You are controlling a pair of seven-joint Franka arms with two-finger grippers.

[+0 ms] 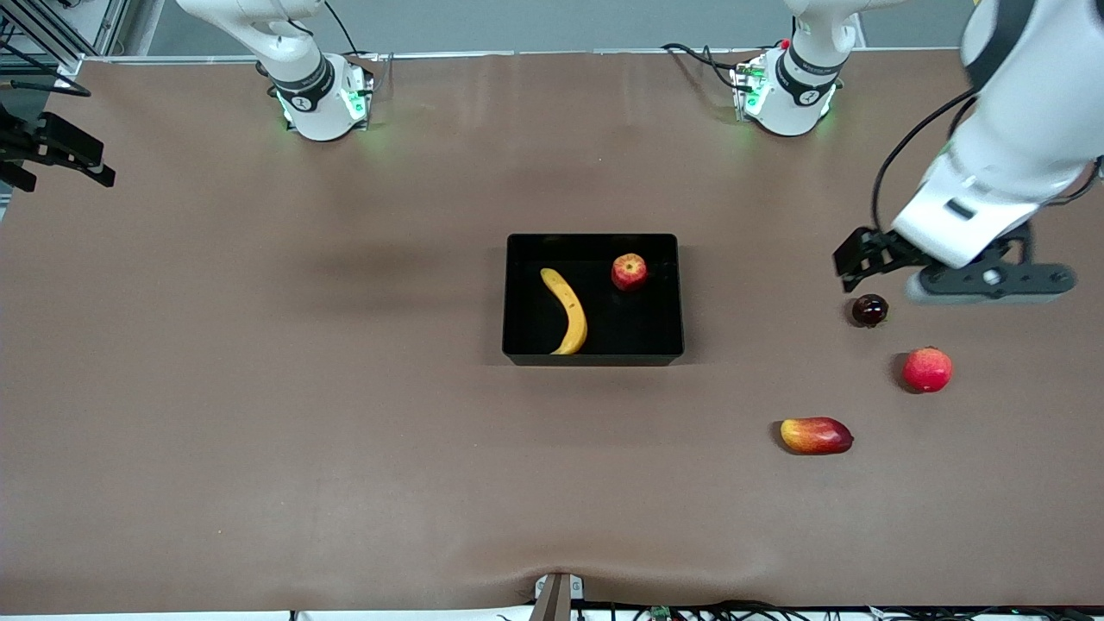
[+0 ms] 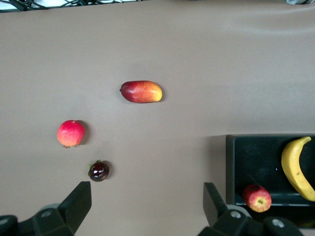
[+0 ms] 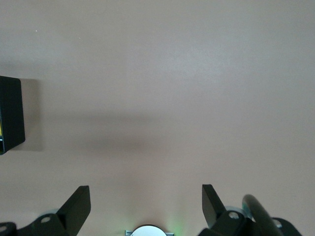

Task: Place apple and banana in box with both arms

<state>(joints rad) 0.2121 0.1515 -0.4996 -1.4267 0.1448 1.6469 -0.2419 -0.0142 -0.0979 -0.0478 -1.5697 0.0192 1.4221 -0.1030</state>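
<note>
Currently the left end effector (image 1: 854,263) hangs empty with its fingers spread wide, over bare tabletop (image 1: 259,414) toward the left arm's end, high above a small dark fruit (image 1: 869,310). The right end effector (image 3: 145,206), likewise wide and holding nothing, sits over bare tabletop at the right arm's end, well apart from everything. The banana (image 1: 567,310) lies inside the box (image 1: 593,356), curved along the side toward the right arm; the apple (image 1: 630,272) rests in the same box, toward the corner farther from the front camera on the left arm's side, apart from the banana. Judgement: both placements look complete, so the step in hand is retreat and hold. To do that well, keep both end effectors high and away from the box so nothing inside is nudged. The left arm should avoid dropping toward the dark fruit, the pink-red round fruit (image 1: 927,369) and the red-yellow mango-like fruit (image 1: 816,435), all of which lie loose on the tabletop nearer the front camera.
</note>
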